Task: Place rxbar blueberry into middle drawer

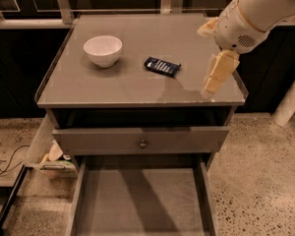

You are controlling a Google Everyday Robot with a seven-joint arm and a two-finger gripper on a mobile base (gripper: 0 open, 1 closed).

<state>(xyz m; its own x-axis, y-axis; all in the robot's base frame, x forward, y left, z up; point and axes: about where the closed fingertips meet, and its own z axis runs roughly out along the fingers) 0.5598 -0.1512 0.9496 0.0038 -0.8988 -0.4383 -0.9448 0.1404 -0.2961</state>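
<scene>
The rxbar blueberry (162, 66), a small dark navy bar with white lettering, lies flat near the middle of the grey cabinet top (137, 85). My gripper (214, 80) hangs on the white arm above the right part of the top. It points down, to the right of the bar and apart from it, and holds nothing that I can see. The middle drawer (137, 200) stands pulled out at the bottom of the view, with its bare grey floor showing.
A white bowl (103, 50) stands on the top, left of the bar. A grey drawer front with a round knob (143, 143) sits shut above the open drawer. A side bin with clutter (49, 154) hangs at the left. A cable (5, 159) lies on the floor.
</scene>
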